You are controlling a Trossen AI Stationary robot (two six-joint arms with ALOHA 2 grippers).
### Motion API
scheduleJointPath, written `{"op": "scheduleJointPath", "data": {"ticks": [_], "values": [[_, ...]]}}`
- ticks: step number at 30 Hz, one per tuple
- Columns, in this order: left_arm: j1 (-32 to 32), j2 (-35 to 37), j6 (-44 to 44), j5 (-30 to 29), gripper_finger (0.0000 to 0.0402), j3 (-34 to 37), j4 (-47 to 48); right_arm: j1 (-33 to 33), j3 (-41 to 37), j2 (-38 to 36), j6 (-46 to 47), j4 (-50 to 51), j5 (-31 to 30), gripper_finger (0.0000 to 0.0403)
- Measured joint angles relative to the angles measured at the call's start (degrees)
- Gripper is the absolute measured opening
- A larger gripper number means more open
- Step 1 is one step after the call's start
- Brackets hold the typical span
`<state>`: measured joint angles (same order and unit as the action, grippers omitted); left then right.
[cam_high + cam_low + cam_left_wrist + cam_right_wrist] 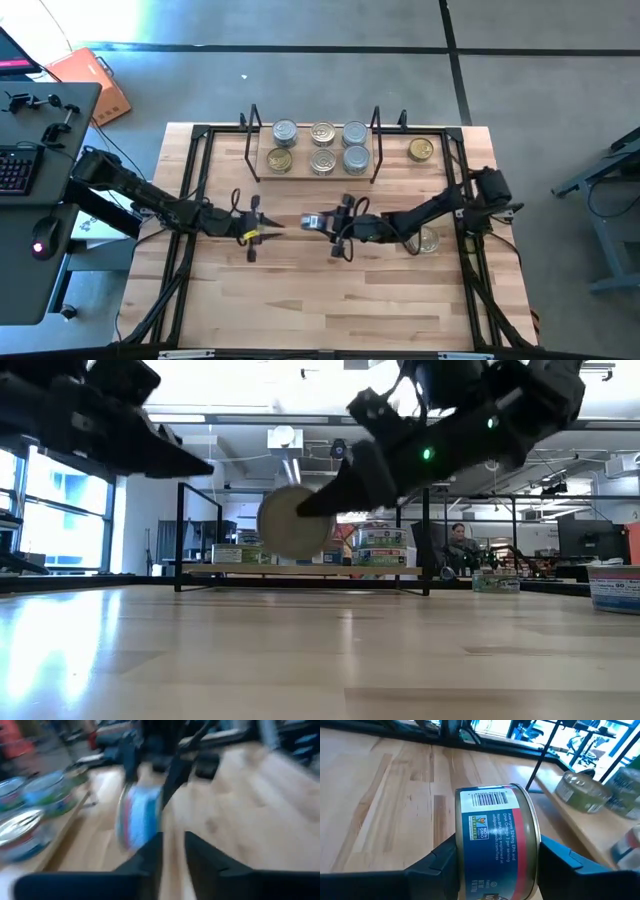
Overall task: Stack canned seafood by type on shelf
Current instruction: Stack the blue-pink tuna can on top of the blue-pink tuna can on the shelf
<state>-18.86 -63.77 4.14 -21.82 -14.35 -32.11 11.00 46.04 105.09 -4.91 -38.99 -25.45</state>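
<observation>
Right gripper (495, 865) is over the middle of the table, clamped on a tin (497, 845) turned on its edge, one finger each side of it. Label w/ barcode faces the wrist cam, blue and red on the wrap. In the low view this tin (295, 522) hangs clear above the table (300, 650), flat end toward the camera, in front of the shelf (300, 570). From above it sits just left of the right gripper (322, 222).

Left gripper (262, 232) is near, a bit to the left of the held tin, not touching it. Its fingers (150, 855) stand slightly apart w/ a narrow gap, nothing between them. The tin (139, 817) shows ahead of them, blurred.

Shelf (262, 172) is at the far edge of the table, six tins on its board in two rows: silver tops on the right, e.g. one at the front right (356, 158), gold ones at front left (279, 159) and back mid. One gold tin (421, 150) sits on the table right of the shelf, another (428, 240) near the right arm. A person (460, 545) sits in the room behind.
</observation>
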Motion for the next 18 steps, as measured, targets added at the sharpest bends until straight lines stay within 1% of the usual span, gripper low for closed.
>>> {"op": "scheduleJointPath", "data": {"ticks": [3,7,10,13,18], "values": [[0.41,-0.72,2.3,2.92,0.0134,0.0,-4.09,0.0,-0.02,2.07,-0.09,-2.39,0.04,0.0178],[2.0,-2.96,7.89,3.33,0.0229,-0.11,-10.24,0.0,0.0,2.53,-0.15,-2.7,0.04,0.0178],[4.76,-5.84,8.28,3.43,0.0283,-2.28,-9.89,0.0,0.15,2.55,-1.16,-2.78,0.0,0.0178],[7.36,-10.46,7.98,6.32,0.0309,-5.63,-7.48,0.0,1.3,2.55,-1.73,-1.85,0.04,0.0178],[9.66,-17.61,8.59,5.85,0.0316,-11.95,-1.2,0.0,2.54,2.55,-4.49,-0.5,-0.27,0.0178]]}}
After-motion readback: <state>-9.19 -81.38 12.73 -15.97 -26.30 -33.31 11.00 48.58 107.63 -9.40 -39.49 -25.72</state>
